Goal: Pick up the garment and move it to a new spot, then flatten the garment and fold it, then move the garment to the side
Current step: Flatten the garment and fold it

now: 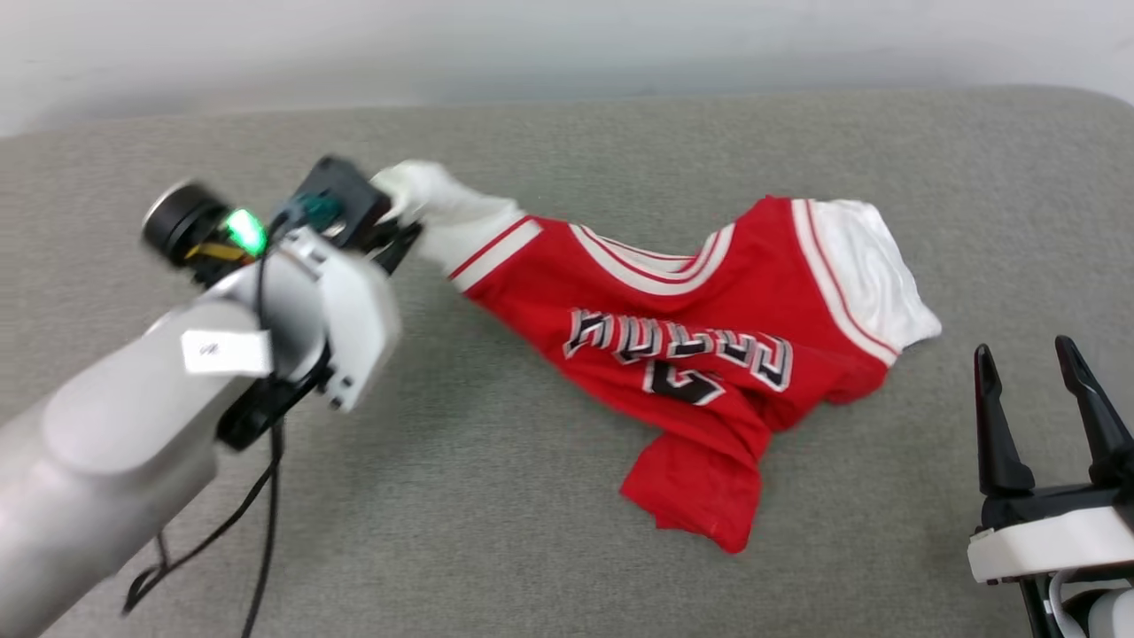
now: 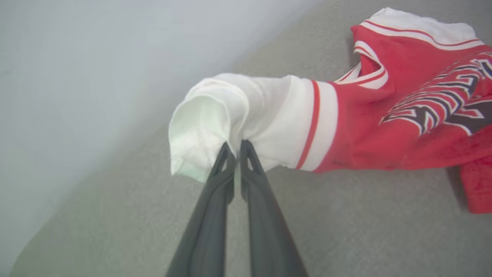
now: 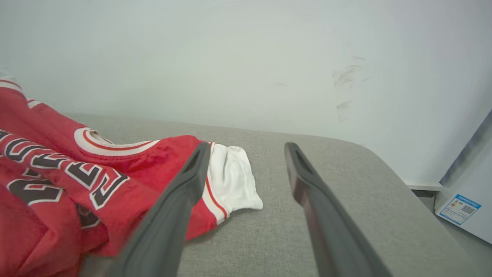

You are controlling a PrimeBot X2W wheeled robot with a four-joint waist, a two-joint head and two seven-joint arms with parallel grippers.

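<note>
The left wrist view shows the left tool (image 2: pixel 237 147) clamped on the white sleeve (image 2: pixel 269 115) of the garment (image 2: pixel 384 127); the blurred head view shows this too. The right tool (image 1: pixel 1022 347) gapes wide.

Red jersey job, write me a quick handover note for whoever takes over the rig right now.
Left tool: shut on one white sleeve of the garment.
Right tool: open, holding nothing, off to the garment's right.
Garment: rumpled on the grey surface, lettering facing up.
Done: sleeve gripped.
Left: carry it to a new spot, flatten, fold, move aside.
</note>
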